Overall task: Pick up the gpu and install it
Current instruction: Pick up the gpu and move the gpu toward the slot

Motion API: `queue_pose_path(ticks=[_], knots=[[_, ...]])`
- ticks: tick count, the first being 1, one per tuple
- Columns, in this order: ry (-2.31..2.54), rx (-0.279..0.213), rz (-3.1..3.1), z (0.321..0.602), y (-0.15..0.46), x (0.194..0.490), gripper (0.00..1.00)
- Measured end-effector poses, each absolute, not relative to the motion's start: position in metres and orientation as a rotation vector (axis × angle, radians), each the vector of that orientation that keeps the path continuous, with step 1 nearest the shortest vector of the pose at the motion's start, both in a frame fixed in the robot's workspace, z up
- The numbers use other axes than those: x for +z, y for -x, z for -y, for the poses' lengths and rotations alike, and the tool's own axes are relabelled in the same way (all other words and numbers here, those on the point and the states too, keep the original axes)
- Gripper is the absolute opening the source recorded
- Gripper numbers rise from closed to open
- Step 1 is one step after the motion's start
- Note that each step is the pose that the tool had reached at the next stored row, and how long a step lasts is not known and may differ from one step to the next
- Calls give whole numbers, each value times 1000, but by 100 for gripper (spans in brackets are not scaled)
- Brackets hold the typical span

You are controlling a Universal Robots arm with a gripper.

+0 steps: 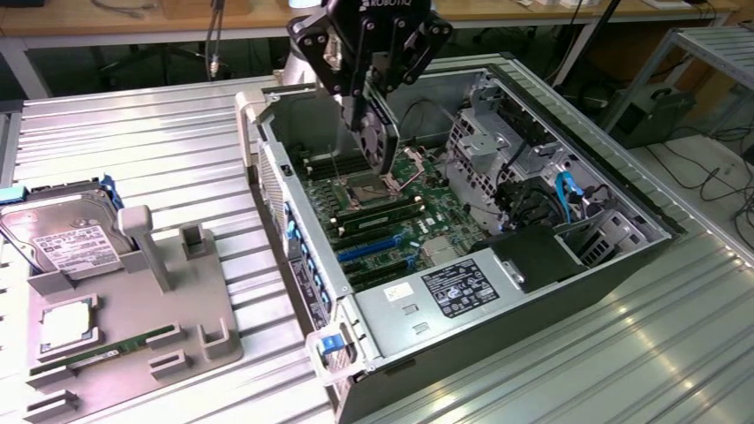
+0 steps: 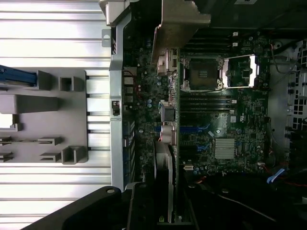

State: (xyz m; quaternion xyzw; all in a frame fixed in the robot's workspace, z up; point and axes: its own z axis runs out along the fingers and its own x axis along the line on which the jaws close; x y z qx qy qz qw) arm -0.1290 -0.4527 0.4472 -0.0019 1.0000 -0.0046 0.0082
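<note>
The graphics card (image 1: 380, 132) hangs edge-down over the open computer case (image 1: 265, 119), just above its motherboard (image 1: 395, 221). The gripper (image 1: 371, 88) has its jaws clamped on the card's top edge. To seat it well, I'd keep it upright, line it up with a blue slot (image 1: 371, 249), and press straight down. I count one card, one case, and one hard drive (image 1: 59, 234) on one grey tray (image 1: 141, 291) beside the case.

Work surface: ribbed silvery metal table (image 1: 141, 132), bright glare along its slats.
Behind: long wooden desk (image 1: 71, 22), dark underneath.
Exterior view's right: grey metal rack (image 1: 707, 44), black cables (image 1: 719, 177) on pale floor (image 1: 672, 159).
</note>
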Motion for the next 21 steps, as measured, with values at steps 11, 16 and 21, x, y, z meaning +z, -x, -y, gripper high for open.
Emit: queue_pose_path(ticks=[11,16,21], knots=[[6,-14,-3125,453,115,447,27],[6,-14,-3125,453,109,447,27],[6,-14,-3125,453,102,447,27]])
